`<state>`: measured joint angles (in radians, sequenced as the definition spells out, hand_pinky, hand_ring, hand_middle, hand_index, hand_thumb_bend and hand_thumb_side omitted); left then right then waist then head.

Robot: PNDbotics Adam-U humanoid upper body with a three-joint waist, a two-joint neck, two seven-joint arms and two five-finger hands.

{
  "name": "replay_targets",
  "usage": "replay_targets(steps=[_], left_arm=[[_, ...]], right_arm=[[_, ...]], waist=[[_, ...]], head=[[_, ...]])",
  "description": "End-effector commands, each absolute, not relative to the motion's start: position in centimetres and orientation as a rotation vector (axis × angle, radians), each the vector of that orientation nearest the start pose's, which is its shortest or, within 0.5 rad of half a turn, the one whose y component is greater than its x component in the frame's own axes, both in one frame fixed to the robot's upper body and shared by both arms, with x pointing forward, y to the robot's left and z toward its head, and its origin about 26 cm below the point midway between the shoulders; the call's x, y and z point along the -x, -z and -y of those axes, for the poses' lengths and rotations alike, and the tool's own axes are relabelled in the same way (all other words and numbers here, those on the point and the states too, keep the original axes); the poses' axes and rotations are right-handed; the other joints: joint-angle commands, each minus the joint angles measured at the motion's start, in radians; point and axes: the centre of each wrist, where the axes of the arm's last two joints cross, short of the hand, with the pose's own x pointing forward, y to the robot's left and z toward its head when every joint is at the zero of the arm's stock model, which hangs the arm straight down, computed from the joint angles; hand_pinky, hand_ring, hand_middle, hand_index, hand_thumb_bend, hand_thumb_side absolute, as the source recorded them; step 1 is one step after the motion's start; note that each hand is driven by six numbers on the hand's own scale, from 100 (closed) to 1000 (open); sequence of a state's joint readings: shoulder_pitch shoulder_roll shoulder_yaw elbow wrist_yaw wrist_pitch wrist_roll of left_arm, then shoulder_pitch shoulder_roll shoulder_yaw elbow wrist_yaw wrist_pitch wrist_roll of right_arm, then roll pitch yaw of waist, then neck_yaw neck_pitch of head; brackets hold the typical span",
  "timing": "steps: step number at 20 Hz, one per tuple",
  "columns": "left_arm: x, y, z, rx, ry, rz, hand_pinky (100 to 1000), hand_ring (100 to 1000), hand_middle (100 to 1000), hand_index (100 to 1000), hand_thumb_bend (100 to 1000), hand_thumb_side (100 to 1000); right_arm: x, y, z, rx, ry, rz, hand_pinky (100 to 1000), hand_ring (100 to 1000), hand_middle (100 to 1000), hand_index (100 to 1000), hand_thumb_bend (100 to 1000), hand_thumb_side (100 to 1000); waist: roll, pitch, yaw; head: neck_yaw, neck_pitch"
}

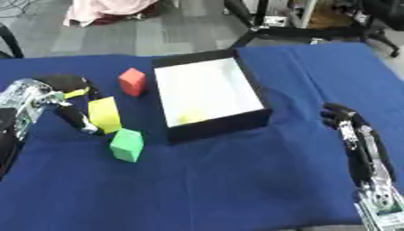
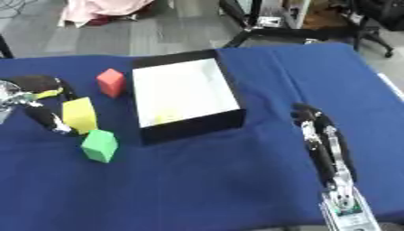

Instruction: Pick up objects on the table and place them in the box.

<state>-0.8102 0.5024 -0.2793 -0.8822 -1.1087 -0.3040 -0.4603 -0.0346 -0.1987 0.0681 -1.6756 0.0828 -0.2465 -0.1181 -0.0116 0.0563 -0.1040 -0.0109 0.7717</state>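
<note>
Blue-clothed table (image 1: 236,180): yellow block (image 1: 104,114) was clasped mid-left by curled left hand (image 1: 67,101), box (image 1: 207,92) lying right of it; right hand (image 1: 359,140) rested open lower right.

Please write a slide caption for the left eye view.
Left robot hand grips yellow block beside green block, near box.

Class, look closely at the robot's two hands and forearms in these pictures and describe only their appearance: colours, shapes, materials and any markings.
The left hand has black fingers with a yellow patch near the thumb, on a silver metallic forearm with exposed parts. The right hand has slender black fingers with silver segments; its wrist end is a silver block carrying a small green mark. No sleeves cover either arm.
</note>
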Motion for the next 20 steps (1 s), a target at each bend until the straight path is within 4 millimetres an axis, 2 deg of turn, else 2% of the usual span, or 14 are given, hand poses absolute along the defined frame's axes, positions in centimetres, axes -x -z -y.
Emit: replay_targets(steps=[1,2,4,7,8,11,14,17,20], left_arm=[[-46.3,-13.6,-30.7,-0.919,1.849,1.038,776,602,603,779,635,573],[-46.4,-13.6,-30.6,-0.922,1.844,1.053,774,597,597,775,630,568],[-46.4,-13.5,-30.4,-0.927,1.835,1.078,718,517,504,698,539,480],[-46.4,-13.9,-30.4,-0.927,1.816,1.119,695,475,449,639,461,424],[-46.4,-14.3,-30.4,-0.924,1.808,1.138,695,475,449,639,461,424],[-46.5,-16.9,-30.1,-0.948,1.783,1.223,698,472,443,635,436,402],[-46.5,-20.9,-28.9,-0.999,1.759,1.337,710,475,446,640,438,393],[-46.5,-24.3,-26.5,-1.045,1.741,1.473,726,483,455,651,436,384],[-46.7,-25.6,-23.4,-1.032,1.727,1.601,734,490,461,658,434,386]], right_arm=[[-28.6,-3.7,26.6,0.207,-0.214,1.976,822,798,780,792,100,847],[-28.6,-3.7,26.6,0.206,-0.215,1.976,822,798,780,792,100,847],[-28.6,-3.7,26.6,0.206,-0.215,1.976,822,798,780,793,100,848],[-28.6,-3.7,26.6,0.207,-0.214,1.975,822,798,780,793,100,848],[-28.6,-3.7,26.6,0.207,-0.215,1.975,822,798,780,793,100,848],[-28.6,-3.7,26.7,0.209,-0.216,1.973,822,798,780,793,100,849],[-28.6,-3.6,26.7,0.208,-0.219,1.971,822,798,780,793,100,849],[-28.5,-3.5,26.7,0.205,-0.222,1.968,823,799,780,793,100,849],[-28.5,-3.5,26.6,0.2,-0.224,1.967,823,798,780,793,100,849]], waist=[[-0.002,-0.032,-0.002],[-0.002,-0.032,-0.002],[-0.002,-0.032,-0.004],[-0.001,-0.032,-0.005],[-0.001,-0.032,-0.005],[0.001,-0.033,-0.004],[0.001,-0.036,-0.001],[-0.001,-0.038,0.0],[-0.004,-0.039,-0.003]], head=[[0.0,-0.002],[0.0,-0.002],[0.0,-0.002],[0.0,-0.002],[-0.001,-0.002],[-0.003,-0.002],[-0.004,-0.002],[-0.004,-0.002],[-0.001,-0.002]])
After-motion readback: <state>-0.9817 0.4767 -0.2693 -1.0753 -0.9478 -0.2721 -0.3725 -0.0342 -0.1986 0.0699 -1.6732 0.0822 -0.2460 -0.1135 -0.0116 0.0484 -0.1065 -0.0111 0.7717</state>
